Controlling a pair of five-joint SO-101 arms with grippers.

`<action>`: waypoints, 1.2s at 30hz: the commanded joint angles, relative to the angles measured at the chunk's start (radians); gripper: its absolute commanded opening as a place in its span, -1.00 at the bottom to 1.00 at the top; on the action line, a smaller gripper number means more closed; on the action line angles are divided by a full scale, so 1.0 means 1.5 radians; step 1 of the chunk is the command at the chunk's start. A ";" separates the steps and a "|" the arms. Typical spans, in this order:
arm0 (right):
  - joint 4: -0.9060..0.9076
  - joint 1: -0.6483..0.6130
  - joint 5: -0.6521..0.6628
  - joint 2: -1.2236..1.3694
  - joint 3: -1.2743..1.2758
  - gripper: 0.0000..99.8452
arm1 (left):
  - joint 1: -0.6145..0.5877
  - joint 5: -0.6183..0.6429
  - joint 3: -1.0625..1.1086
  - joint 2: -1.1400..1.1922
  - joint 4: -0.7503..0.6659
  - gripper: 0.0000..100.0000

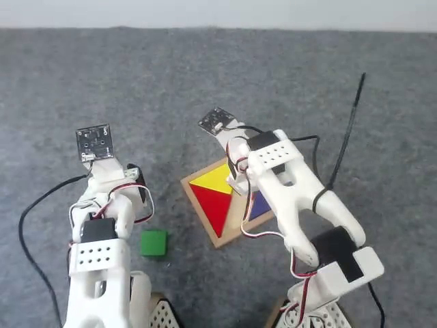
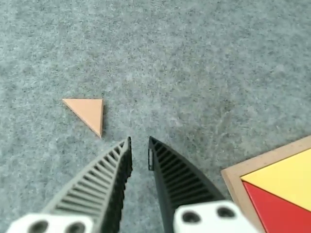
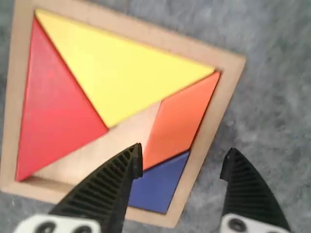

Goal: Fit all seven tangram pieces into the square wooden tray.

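- High view: the tray [image 1: 203, 213] lies on the grey counter [image 1: 307, 82] beneath the right arm. A green square [image 1: 153, 242] sits beside the left arm, well apart from the tray.
- Left wrist view: the left pincer [image 2: 139, 145] is almost closed, with only a narrow slit between its tips, and grips nothing. A tan triangle [image 2: 87, 110] lies flat just ahead of the tips, off to one side, and the tray's corner is off to the other.
- The step in hand looks like settling the pieces in the tray. The triangle is thin, so to pick it up, spread the tips wider than the piece, centre over it, go low to the counter, then close across two edges.
- Right wrist view: the right pincer [image 3: 183, 155] gapes wide and empty above the tray. The orange piece [image 3: 180, 121] and blue piece [image 3: 155, 187] are between its tips, and the yellow triangle [image 3: 121, 82] and red triangle [image 3: 53, 111] lie beyond. Bare wood beside one tip looks like the slot to fill.
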 commanded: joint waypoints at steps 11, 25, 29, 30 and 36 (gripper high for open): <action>-0.061 0.005 -0.012 -0.113 0.079 -0.47 | 0.004 -0.006 -0.006 -0.010 -0.017 -0.88; -0.043 0.192 -0.016 -0.433 0.343 -0.68 | 0.161 -0.004 -0.128 0.057 0.107 -0.83; -0.117 0.198 -0.091 -0.513 0.438 -0.97 | 0.231 -0.005 -0.263 0.203 0.200 -0.77; -0.141 0.198 -0.099 -0.538 0.464 -0.92 | 0.253 -0.001 -0.289 0.241 0.223 -0.71; -0.197 0.200 -0.105 -0.656 0.552 -0.99 | 0.347 0.001 -0.348 0.459 0.260 -0.49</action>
